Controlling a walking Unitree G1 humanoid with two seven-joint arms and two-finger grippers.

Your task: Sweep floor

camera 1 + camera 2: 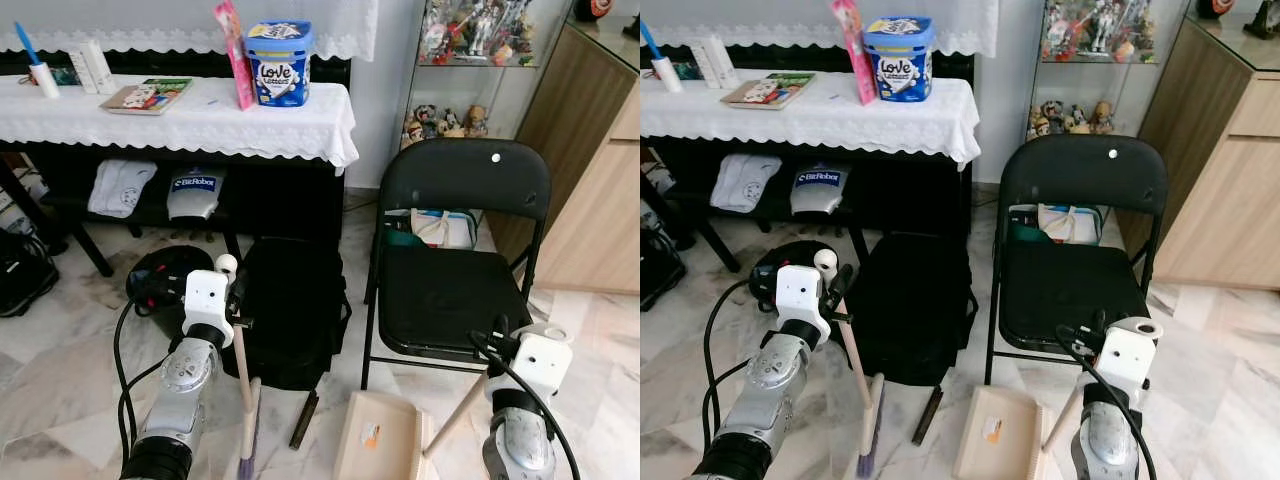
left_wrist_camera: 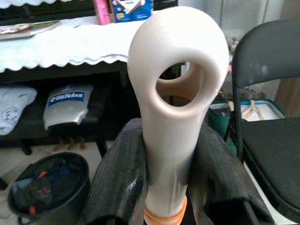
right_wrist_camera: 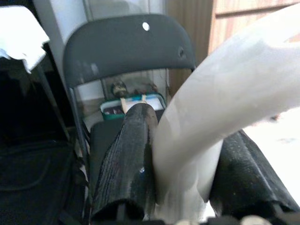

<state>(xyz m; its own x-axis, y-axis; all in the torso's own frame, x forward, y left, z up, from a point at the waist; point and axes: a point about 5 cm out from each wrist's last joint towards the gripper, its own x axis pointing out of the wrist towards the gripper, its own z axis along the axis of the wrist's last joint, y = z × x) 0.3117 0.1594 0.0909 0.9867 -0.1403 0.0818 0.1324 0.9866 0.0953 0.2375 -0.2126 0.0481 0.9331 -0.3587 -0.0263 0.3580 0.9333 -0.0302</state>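
Observation:
My left gripper (image 1: 236, 292) is shut on the cream handle of a broom (image 1: 243, 380), whose looped end (image 2: 180, 75) stands up between the black fingers (image 2: 117, 183). The broom's head (image 1: 247, 455) rests on the marble floor in front of a black backpack. My right gripper (image 1: 497, 345) is shut on the cream handle (image 3: 211, 126) of a beige dustpan (image 1: 378, 437). The dustpan lies on the floor at the foot of the black folding chair.
A black folding chair (image 1: 455, 270) stands straight ahead on the right. A black backpack (image 1: 290, 310) and a black bag (image 1: 165, 275) sit before a piano with a white cloth (image 1: 200, 120). A wooden cabinet (image 1: 590, 180) is at far right. A dark strip (image 1: 304, 420) lies on the floor.

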